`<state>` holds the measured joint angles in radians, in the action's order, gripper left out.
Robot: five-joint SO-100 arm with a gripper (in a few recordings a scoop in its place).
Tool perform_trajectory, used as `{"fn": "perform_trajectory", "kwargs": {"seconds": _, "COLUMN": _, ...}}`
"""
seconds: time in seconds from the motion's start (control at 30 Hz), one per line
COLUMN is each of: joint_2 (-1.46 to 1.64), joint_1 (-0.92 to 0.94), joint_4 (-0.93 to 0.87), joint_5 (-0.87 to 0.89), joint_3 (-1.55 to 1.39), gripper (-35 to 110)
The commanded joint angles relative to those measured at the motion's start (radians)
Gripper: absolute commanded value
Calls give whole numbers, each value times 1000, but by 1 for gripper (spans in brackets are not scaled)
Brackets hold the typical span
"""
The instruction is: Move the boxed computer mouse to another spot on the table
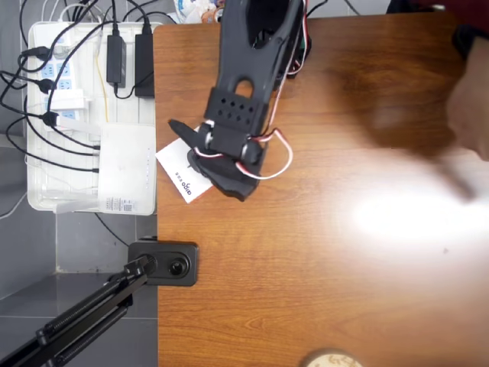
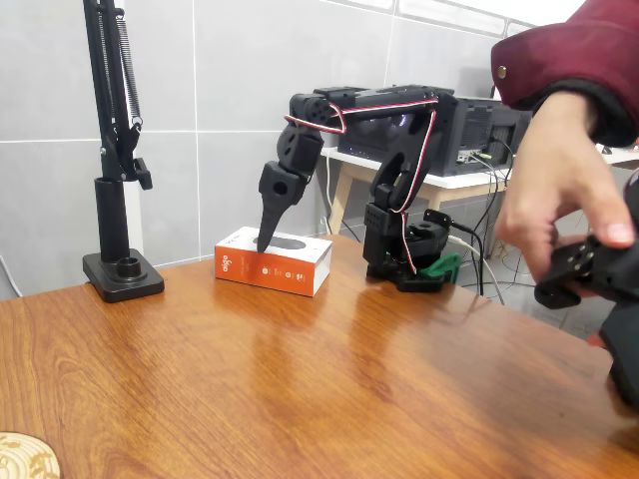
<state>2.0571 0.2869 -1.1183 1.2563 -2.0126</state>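
Observation:
The boxed computer mouse (image 1: pixel 177 170) (image 2: pixel 275 261) lies flat at the left edge of the table (image 1: pixel 344 229) in the overhead view. It is a white carton with an orange side facing the fixed view. My black gripper (image 1: pixel 195 153) (image 2: pixel 268 239) hangs right over it, and the arm covers most of the carton from above. In the overhead view a thin finger (image 1: pixel 179 128) points left past the carton's far end, spread apart from the broad finger (image 1: pixel 221 176) over the carton. In the fixed view a pointed fingertip (image 2: pixel 266 238) rests on the carton's top face. The gripper is open.
Just off the table's left edge stands a white tray (image 1: pixel 46 199) of power strips and cables with a plain white box (image 1: pixel 126 168). A black stand base (image 1: pixel 164 264) (image 2: pixel 122 274) sits near the carton. A wooden disc (image 1: pixel 332 359) lies at the near edge. A person's hand (image 2: pixel 559 190) is at the right.

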Motion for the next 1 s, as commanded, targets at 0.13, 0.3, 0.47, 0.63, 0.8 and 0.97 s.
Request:
{"fn": "perform_trajectory", "kwargs": {"seconds": 0.13, "joint_2": 365, "joint_1": -71, "joint_4": 225, "joint_5": -78, "joint_3": 40, "gripper": 10}}
{"fn": "perform_trajectory", "kwargs": {"seconds": 0.3, "joint_2": 437, "joint_1": -173, "joint_4": 578, "joint_5": -259, "joint_3": 44, "gripper": 19}}
{"fn": "perform_trajectory", "kwargs": {"seconds": 0.47, "joint_2": 388, "joint_1": -150, "joint_4": 1356, "joint_5": -437, "joint_3": -98, "gripper": 10}}
{"fn": "perform_trajectory", "kwargs": {"seconds": 0.63, "joint_2": 390, "joint_1": -110, "joint_4": 1681, "joint_5": -624, "joint_3": -130, "gripper": 1}}
{"fn": "perform_trajectory", "kwargs": {"seconds": 0.8, "joint_2": 344, "joint_1": -66, "joint_4": 2448, "joint_5": -876, "joint_3": -390, "gripper": 0}}
{"fn": "perform_trajectory", "kwargs": {"seconds": 0.97, "joint_2": 491, "joint_1": 69, "joint_4": 2640, "joint_5": -950, "joint_3": -534, "gripper": 0}}
